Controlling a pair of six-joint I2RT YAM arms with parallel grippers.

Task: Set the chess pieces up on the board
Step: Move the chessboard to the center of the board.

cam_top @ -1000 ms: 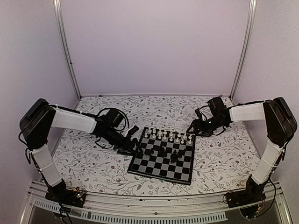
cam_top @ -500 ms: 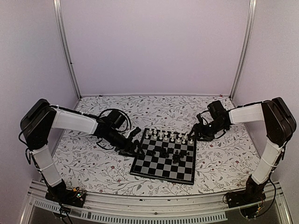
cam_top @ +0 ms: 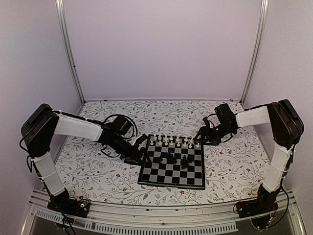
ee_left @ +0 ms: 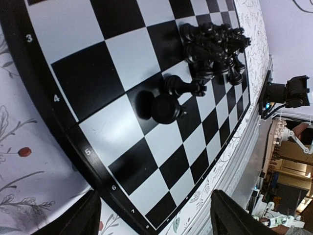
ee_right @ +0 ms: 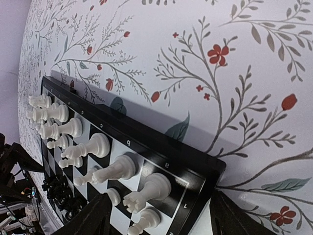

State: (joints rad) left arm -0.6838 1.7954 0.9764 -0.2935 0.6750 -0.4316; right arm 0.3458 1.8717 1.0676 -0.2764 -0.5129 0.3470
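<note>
The board [cam_top: 168, 175] lies in the middle of the floral table cover. White chess pieces [cam_top: 173, 142] stand in rows along its far edge. Black chess pieces [cam_top: 177, 159] are bunched near its middle. My left gripper [cam_top: 139, 155] is open at the board's left edge. In the left wrist view its fingers [ee_left: 73, 221] straddle the rim [ee_left: 73, 142], with black pieces [ee_left: 168, 106] ahead. My right gripper [cam_top: 199, 139] is open at the far right corner. In the right wrist view its fingers [ee_right: 90, 215] straddle that corner [ee_right: 205, 169], beside a white rook [ee_right: 146, 192].
The floral cover [cam_top: 98, 171] spreads around the board on all sides. The enclosure's back wall and metal posts [cam_top: 68, 54] stand behind. The arms' bases and a metal rail [cam_top: 146, 223] run along the near edge.
The board has turned slightly and now lies squarer to the table's front edge. Both grippers have stayed at its rim, moving with it a little.
</note>
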